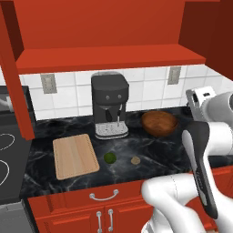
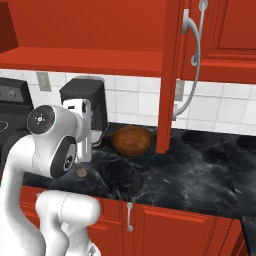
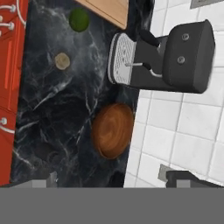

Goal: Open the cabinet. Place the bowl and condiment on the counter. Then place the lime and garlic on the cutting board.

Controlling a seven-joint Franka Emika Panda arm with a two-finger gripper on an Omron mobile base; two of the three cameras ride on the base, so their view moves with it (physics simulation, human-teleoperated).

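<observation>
The cabinet [image 1: 109,57] stands open, with one door [image 2: 170,75] swung out over the counter [image 2: 200,165]. The brown bowl [image 1: 159,123] [image 2: 131,140] [image 3: 113,130] rests on the counter right of the coffee machine. The dark condiment [image 2: 136,179] stands upright in front of it. Lime [image 1: 109,157] [image 3: 79,19] and garlic [image 1: 135,160] [image 3: 62,61] lie on the counter just right of the cutting board [image 1: 75,156]. My gripper [image 3: 116,181] hangs open in the air in front of the bowl, tilted forward, holding nothing.
A dark coffee machine [image 1: 109,104] stands against the tiled wall between board and bowl. The stove [image 1: 7,154] lies left of the counter. The other open cabinet door [image 1: 13,68] hangs at the left. Lower red cabinets [image 1: 104,214] run along the front.
</observation>
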